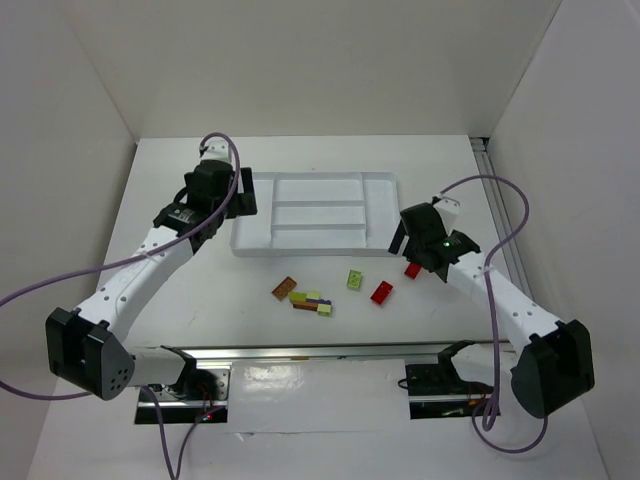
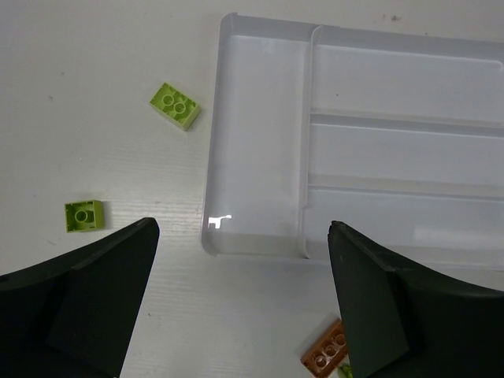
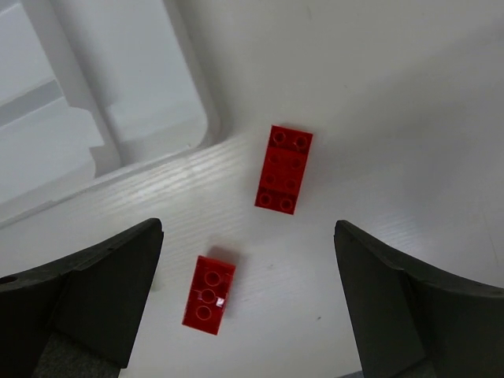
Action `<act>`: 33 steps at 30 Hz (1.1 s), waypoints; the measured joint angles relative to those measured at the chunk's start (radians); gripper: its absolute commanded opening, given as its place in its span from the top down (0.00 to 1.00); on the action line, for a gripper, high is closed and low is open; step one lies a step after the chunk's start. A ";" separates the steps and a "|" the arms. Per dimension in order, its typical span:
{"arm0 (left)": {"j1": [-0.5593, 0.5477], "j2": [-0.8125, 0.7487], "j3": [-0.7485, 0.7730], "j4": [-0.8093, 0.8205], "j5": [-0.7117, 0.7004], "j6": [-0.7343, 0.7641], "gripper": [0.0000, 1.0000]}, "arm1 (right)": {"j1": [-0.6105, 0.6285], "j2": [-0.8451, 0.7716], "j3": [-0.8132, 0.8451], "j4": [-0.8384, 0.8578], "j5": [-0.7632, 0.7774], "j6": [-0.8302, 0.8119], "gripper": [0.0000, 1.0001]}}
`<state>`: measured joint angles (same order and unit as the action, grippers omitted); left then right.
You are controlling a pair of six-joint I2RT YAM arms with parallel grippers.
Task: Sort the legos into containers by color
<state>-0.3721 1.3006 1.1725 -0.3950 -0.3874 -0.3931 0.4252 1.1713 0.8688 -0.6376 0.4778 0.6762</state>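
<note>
Spread wide above the white tray's (image 2: 260,118) narrow end compartment: left gripper (image 2: 242,227), with two lime legos (image 2: 175,105) on the table (image 2: 79,47) nearby. Spread likewise and empty: right gripper (image 3: 248,227), above two red legos (image 3: 284,168) just outside the tray.

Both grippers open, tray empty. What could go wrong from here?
1. The larger red brick and smaller red brick lie close together below the open right gripper; closing on one might flick the other.
2. The mixed cluster of lime, purple and brown pieces looks touching; a grab there could drag a wrong colour along.
3. The left gripper hangs over the rim of the tray; lowering could strike and shift it.
</note>
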 measured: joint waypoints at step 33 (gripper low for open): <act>-0.006 0.085 0.002 -0.051 0.038 -0.009 0.00 | -0.243 0.217 -0.218 0.326 -0.225 -0.033 0.64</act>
<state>-0.3786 1.3853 1.1748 -0.4465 -0.3496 -0.4023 0.1825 1.3884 0.6506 -0.3115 0.2523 0.6434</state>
